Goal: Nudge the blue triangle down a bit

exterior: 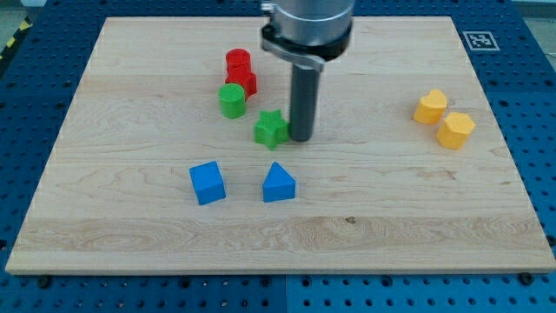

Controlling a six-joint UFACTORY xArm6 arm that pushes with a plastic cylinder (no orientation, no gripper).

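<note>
The blue triangle point(279, 183) lies on the wooden board point(130, 235) a little below the middle. My tip point(301, 137) rests on the board above it and slightly to its right, apart from it. The tip stands right beside the green star point(271, 128), at the star's right edge. The rod rises from the tip to the arm's grey end at the view's top.
A blue cube point(208, 183) sits left of the blue triangle. A green cylinder point(232, 100) and two red blocks point(240, 72) stand up and left of the star. Two yellow blocks point(444, 118) lie at the view's right.
</note>
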